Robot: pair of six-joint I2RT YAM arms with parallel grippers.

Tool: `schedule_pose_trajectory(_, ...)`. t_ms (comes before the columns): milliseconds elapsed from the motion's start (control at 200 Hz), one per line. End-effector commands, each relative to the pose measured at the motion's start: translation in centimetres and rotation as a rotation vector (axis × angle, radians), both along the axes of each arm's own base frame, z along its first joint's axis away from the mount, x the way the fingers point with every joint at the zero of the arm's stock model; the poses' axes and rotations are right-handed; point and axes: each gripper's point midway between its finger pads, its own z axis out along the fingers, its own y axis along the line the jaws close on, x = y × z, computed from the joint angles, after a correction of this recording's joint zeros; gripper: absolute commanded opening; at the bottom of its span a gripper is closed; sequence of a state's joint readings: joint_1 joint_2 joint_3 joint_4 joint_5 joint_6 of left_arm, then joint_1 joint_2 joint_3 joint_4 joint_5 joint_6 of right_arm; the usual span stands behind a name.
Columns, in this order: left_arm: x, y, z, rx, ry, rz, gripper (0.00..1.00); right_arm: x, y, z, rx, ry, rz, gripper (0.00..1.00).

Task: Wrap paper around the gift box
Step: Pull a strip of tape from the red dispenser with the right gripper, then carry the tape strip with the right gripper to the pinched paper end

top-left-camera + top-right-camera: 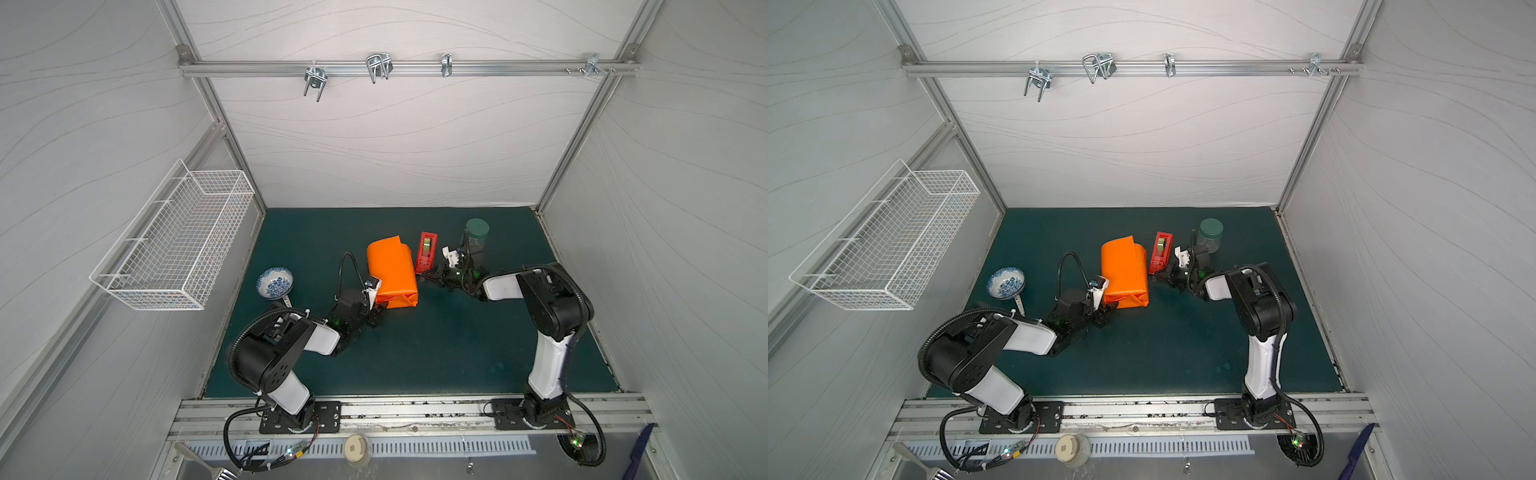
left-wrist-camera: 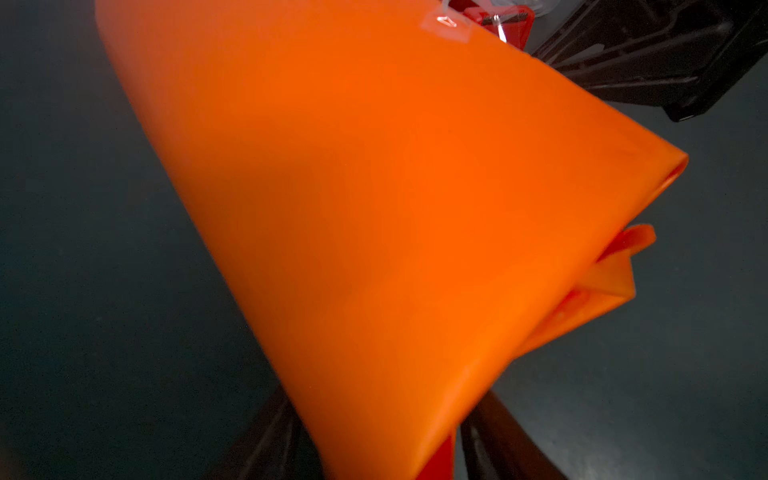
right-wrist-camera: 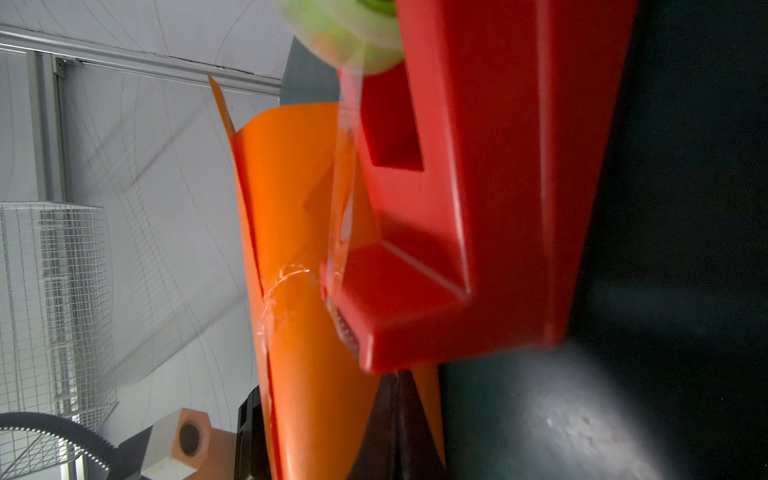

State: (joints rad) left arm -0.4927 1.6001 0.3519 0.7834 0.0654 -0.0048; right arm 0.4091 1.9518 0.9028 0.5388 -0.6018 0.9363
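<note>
- Left gripper [image 1: 379, 311], lower middle of a top view: jaws part open, and in the left wrist view its fingers [image 2: 266, 440] sit either side of the near corner of the orange parcel. It reads as a hold on the paper [image 1: 390, 272].
- The paper is folded round into a tube-like parcel at mid-frame on the table [image 1: 415, 353]. The near end is tucked in and the far flap sticks up.
- The gift box is not visible; I judge it to be inside the paper.
- Right gripper [image 1: 424, 277], just right of the parcel: jaws closed, with the tip at the cutter end of the red tape dispenser [image 1: 427, 248]. I cannot tell whether it pinches the tape end.
- A clear tape piece [image 3: 282, 291] is already stuck across the paper seam, at mid-left of the right wrist view.
- Step in hand, as I judge it: taping the wrap shut, with the left arm steadying the parcel.
- Next move calls for pulling a fresh strip off the cutter and pressing it over the loose seam or open end, without letting the left hold slip.
</note>
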Motion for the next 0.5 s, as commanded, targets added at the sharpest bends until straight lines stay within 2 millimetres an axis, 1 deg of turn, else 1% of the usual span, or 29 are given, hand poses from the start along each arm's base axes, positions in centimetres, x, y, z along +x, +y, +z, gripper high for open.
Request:
schedule_pose_trajectory(0,1.2,-0.4,1.4,-0.03,-0.041,0.007,0.6,-1.1,-0.8,-3.6,-0.081,0.096,-0.002,0.0)
schedule_pose_trajectory(235,1.2,-0.4,1.5,-0.031,-0.042,0.006,0.6,-0.8,-3.1,-5.6,-0.223,0.111,-0.057,0.0)
schedule_pose_trajectory(365,1.2,-0.4,1.4,-0.031,-0.04,0.007,0.6,-0.8,-4.1,-5.9,-0.268,0.11,-0.072,0.0)
schedule_pose_trajectory(495,1.2,-0.4,1.4,-0.032,-0.039,0.008,0.6,-0.7,-4.6,-5.6,-0.299,0.096,-0.075,0.0)
